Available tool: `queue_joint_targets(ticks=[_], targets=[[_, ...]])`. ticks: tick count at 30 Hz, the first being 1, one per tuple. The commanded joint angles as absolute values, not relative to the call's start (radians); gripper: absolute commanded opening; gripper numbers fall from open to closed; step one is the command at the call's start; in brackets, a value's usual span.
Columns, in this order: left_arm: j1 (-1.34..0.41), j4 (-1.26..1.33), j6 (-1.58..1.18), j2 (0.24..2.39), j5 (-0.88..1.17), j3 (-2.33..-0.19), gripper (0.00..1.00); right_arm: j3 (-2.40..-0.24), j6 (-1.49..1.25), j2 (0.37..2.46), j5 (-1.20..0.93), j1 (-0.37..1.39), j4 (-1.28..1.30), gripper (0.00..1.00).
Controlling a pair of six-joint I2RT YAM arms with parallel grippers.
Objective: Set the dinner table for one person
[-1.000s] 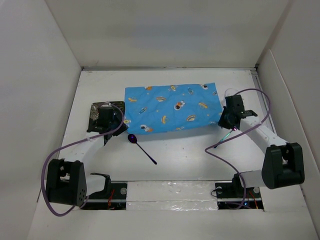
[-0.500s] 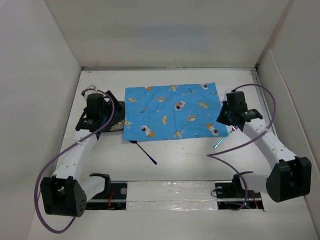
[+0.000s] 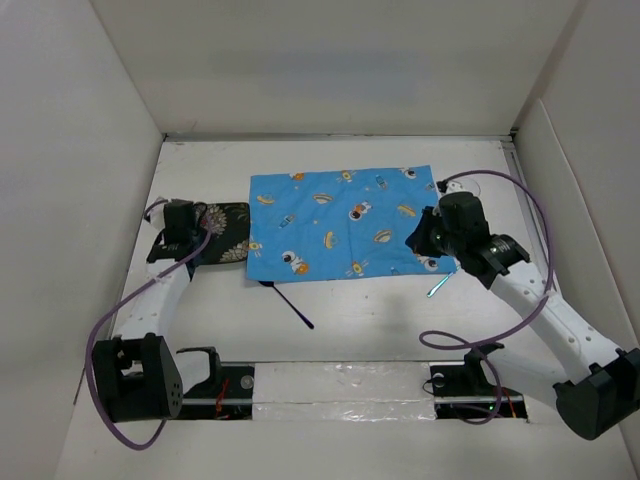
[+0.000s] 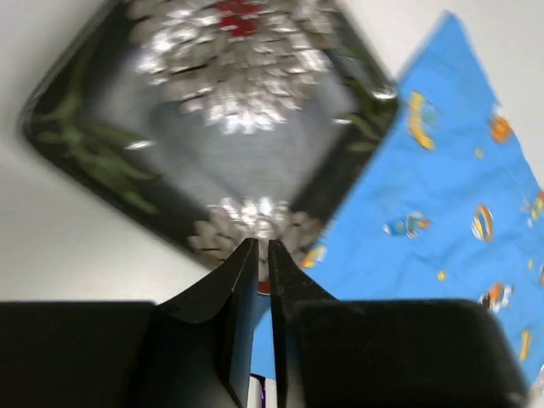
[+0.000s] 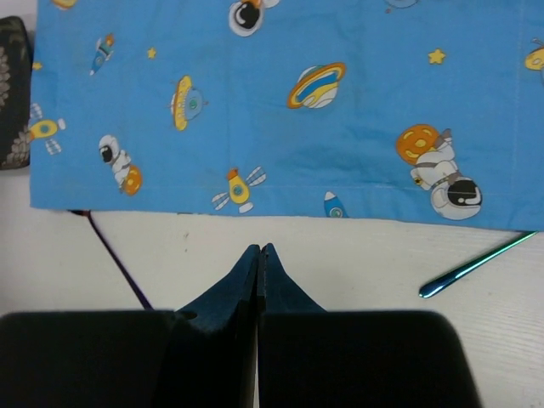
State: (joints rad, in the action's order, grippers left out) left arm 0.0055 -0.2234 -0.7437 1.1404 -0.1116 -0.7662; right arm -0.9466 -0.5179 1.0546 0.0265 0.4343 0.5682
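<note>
A blue cloth (image 3: 340,220) printed with cartoon figures lies flat on the white dinner table (image 3: 360,325). A black square plate (image 3: 225,225) with silver flowers sits at the cloth's left edge. My left gripper (image 3: 188,240) hovers over the plate's (image 4: 246,119) near corner; its jaws show only a thin slit and hold nothing. A purple spoon (image 3: 290,305) lies just in front of the cloth, its bowl hidden at the cloth's edge. My right gripper (image 3: 420,242) is shut and empty over the cloth's near right edge (image 5: 280,110). A teal utensil (image 3: 437,287) lies beside it on the table and also shows in the right wrist view (image 5: 472,268).
White walls (image 3: 90,200) close the table in on the left, back and right. The arm bases and a taped strip (image 3: 340,385) run along the near edge. Purple cables loop from both arms.
The cloth has been squared up and now covers the spoon's bowl. My left gripper drew back to the left and up, still over the plate. My right gripper moved left, with the teal utensil lying on the table.
</note>
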Motion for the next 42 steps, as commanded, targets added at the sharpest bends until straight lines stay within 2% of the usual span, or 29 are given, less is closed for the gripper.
queue_joint_targets(ticks=[1, 2, 7, 10, 13, 17, 30, 33, 36, 40, 42], targets=[[0.109, -0.244, -0.856, 1.141, -0.065, -0.681, 0.10, -0.943, -0.526, 1.035, 0.008, 0.468, 0.537, 0.03], [0.130, -0.236, -0.867, 1.147, -0.048, -0.648, 0.16, -0.933, -0.525, 1.034, 0.008, 0.483, 0.540, 0.04], [0.144, -0.219, -0.939, 1.129, -0.106, -0.594, 0.64, -0.916, -0.488, 1.025, -0.020, 0.503, 0.557, 0.22], [0.144, -0.215, -0.977, 1.138, -0.144, -0.578, 0.64, -0.911, -0.477, 1.020, -0.032, 0.503, 0.552, 0.30], [0.144, -0.184, -1.029, 1.175, -0.164, -0.568, 0.64, -0.910, -0.474, 1.022, -0.066, 0.503, 0.540, 0.32], [0.144, -0.135, -1.087, 1.276, -0.164, -0.560, 0.61, -0.925, -0.468, 1.031, -0.072, 0.503, 0.543, 0.33], [0.144, -0.041, -1.244, 1.400, -0.129, -0.571, 0.50, -0.960, -0.460, 1.058, -0.089, 0.503, 0.538, 0.34], [0.133, -0.011, -1.285, 1.399, -0.132, -0.543, 0.45, -0.980, -0.462, 1.065, -0.083, 0.503, 0.538, 0.34], [0.124, -0.008, -1.305, 1.391, -0.152, -0.520, 0.28, -0.997, -0.465, 1.074, -0.077, 0.494, 0.541, 0.33], [0.144, 0.031, -1.260, 1.362, -0.190, -0.509, 0.00, -1.028, -0.463, 1.075, -0.072, 0.483, 0.551, 0.33], [0.144, 0.026, -1.197, 1.327, -0.231, -0.520, 0.00, -1.037, -0.462, 1.074, -0.068, 0.472, 0.561, 0.32]])
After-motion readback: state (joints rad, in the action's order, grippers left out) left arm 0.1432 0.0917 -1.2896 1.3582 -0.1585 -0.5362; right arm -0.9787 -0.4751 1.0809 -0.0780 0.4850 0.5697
